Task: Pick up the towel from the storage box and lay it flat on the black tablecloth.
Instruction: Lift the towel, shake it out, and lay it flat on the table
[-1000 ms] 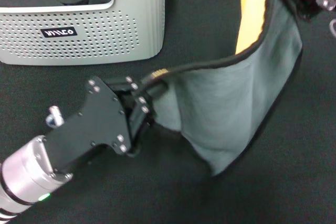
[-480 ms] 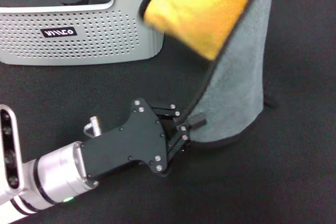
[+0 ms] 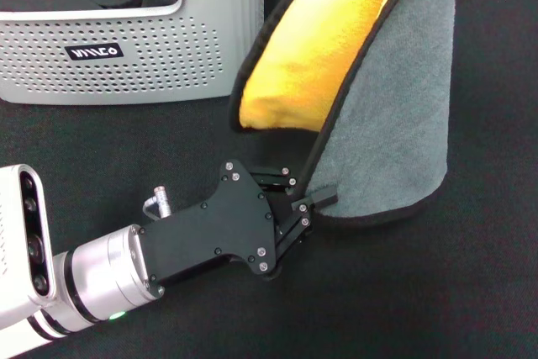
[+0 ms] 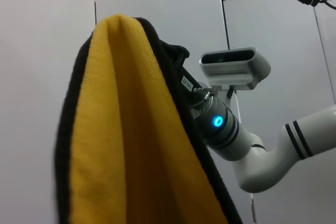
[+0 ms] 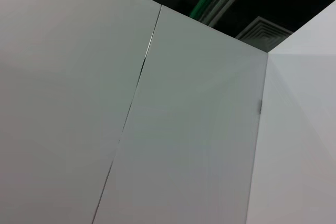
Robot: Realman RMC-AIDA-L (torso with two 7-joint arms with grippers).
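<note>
The left tool (image 3: 313, 206) pinches the grey-and-yellow towel's (image 3: 395, 107) bottom edge over the black cloth (image 3: 471, 292), beside the grey box (image 3: 168, 56) whose black label's white logo I can't read.

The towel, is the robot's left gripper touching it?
Touching. The head view shows the left gripper pinching the towel at its lower black edge.

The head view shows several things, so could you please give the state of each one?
towel: out of the box, hanging folded, lower edge above the cloth
left gripper: fingers shut on towel's lower edge
storage box: upright, holding bunched cloths
black tablecloth: spread flat
</note>
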